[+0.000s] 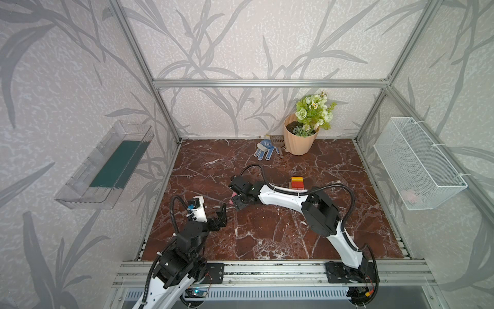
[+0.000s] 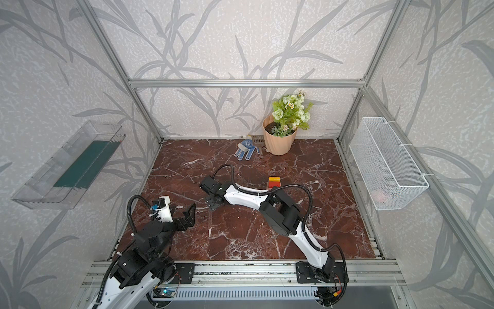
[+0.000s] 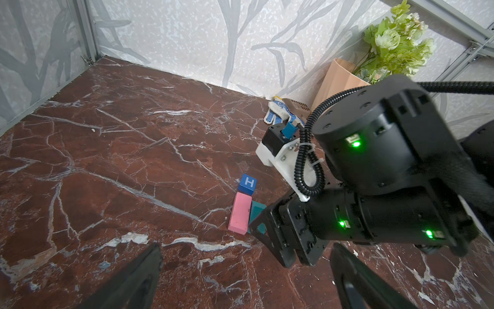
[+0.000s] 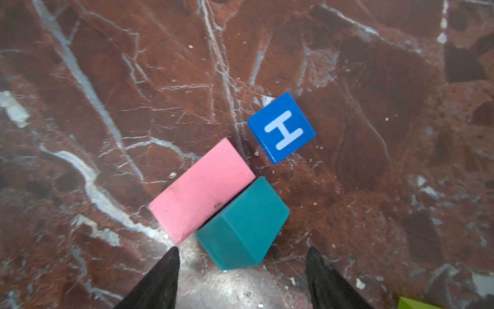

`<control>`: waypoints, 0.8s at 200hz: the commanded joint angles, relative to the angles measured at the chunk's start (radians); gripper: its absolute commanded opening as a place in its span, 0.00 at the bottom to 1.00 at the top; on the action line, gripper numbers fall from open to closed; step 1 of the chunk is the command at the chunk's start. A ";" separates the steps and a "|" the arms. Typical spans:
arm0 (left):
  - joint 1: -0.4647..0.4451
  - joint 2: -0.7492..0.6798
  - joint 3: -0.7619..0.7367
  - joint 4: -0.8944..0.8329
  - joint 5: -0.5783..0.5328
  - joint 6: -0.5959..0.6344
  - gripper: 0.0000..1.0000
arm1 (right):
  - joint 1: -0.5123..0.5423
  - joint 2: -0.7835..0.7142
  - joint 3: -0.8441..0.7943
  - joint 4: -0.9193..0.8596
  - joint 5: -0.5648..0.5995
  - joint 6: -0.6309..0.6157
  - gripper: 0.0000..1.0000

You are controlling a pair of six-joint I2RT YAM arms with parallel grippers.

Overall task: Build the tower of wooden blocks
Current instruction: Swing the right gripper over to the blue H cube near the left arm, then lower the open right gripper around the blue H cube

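Observation:
The tower (image 1: 297,182) (image 2: 274,182) stands right of centre on the marble floor, orange on top, then red, with tan at its base. In the right wrist view a pink block (image 4: 201,191), a teal block (image 4: 244,224) and a blue H cube (image 4: 282,128) lie together, with a lime green corner (image 4: 411,303) at the edge. My right gripper (image 4: 242,250) (image 1: 235,199) hangs open over them, its fingertips either side of the teal block's near end and touching nothing. The left wrist view shows the same blocks: pink (image 3: 239,214), teal (image 3: 258,211), blue (image 3: 247,184). My left gripper (image 3: 246,256) (image 1: 223,212) is open and empty, just to the near left.
A peach flowerpot (image 1: 298,141) with green flowers, a glove (image 1: 264,151) and a small scoop (image 1: 276,140) sit at the back wall. A white wire basket (image 1: 417,166) hangs on the right wall, a clear tray (image 1: 107,166) on the left wall. The right arm spans the middle of the floor.

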 commanded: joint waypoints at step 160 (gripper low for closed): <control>-0.004 0.000 -0.007 0.013 0.049 0.015 0.99 | -0.103 -0.066 -0.174 0.018 0.102 0.049 0.67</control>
